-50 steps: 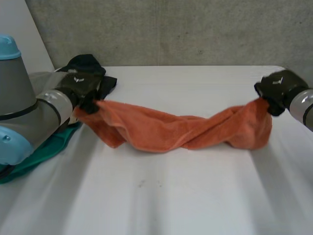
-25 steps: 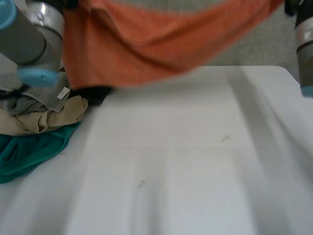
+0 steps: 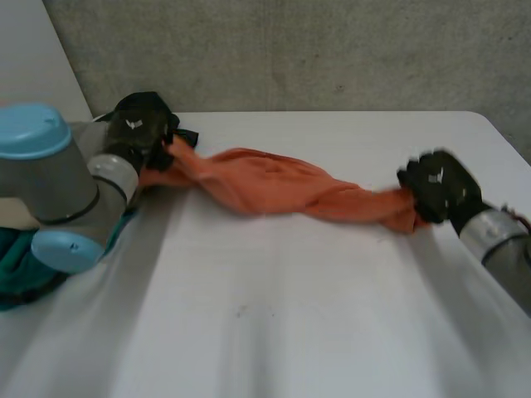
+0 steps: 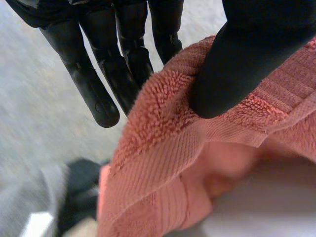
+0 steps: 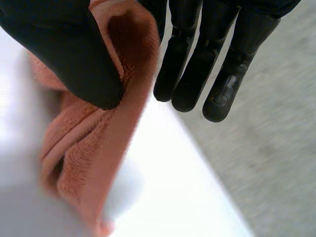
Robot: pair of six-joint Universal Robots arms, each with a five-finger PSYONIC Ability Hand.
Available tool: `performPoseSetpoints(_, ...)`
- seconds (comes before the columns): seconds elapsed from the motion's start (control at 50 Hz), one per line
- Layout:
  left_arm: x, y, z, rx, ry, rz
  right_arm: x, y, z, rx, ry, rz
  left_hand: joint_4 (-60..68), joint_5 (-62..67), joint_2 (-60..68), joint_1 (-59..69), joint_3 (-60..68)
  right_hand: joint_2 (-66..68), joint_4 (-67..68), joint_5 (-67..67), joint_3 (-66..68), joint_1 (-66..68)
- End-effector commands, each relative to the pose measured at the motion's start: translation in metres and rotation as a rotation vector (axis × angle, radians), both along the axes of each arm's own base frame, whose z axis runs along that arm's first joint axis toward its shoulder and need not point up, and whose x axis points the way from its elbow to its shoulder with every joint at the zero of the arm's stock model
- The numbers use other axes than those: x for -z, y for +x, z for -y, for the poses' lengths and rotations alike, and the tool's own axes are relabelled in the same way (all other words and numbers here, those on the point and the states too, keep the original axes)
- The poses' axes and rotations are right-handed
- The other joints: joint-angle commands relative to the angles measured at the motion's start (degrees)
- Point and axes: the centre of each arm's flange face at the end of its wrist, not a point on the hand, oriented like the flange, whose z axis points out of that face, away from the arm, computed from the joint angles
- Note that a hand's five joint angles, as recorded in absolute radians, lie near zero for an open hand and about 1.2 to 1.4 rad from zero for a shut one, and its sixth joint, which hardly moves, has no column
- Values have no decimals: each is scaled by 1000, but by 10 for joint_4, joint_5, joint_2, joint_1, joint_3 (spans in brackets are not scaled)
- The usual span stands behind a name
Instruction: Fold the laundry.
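Across the worktop the orange towel lies as a twisted rope between both hands, back down after being swung up high half a second ago. One end is pinched at the hem by the left hand, thumb pressed on the cloth against the fingers. The other end is pinched between thumb and fingers of the right hand, which now sits nearer the front edge than a second ago. The shake didn't open it: it is still bunched and twisted with no flat layer, so folding proper hasn't started and it likely needs another spread. A green cloth lies under the left arm at the worktop's side. A dark cloth sits just beside the left hand, close to the towel's end, and could snag.
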Motion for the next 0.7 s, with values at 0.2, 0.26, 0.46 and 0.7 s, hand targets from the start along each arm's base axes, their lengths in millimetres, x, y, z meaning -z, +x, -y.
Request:
performPoseSetpoints(0.2, -53, 6, -28, 23, -38, -20, -61, -26, -13, 78, 156, 26, 113, 151, 113, 142, 115, -548, -554, -536, -550, -440)
performPoseSetpoints(0.26, -72, 7, -33, 28, -88, -35, -84, -27, -1, 103, 191, 146, 113, 151, 113, 142, 115, -545, -551, -532, -547, -437)
performPoseSetpoints(0.46, -123, -1, -54, 68, -226, -84, -95, -28, 48, 146, 427, 302, 113, 151, 113, 142, 115, -498, -504, -485, -499, -390)
performPoseSetpoints(0.7, -155, -13, -71, 142, -314, -119, -30, 28, 64, 54, 625, 248, 113, 151, 113, 142, 115, -454, -460, -442, -456, -346)
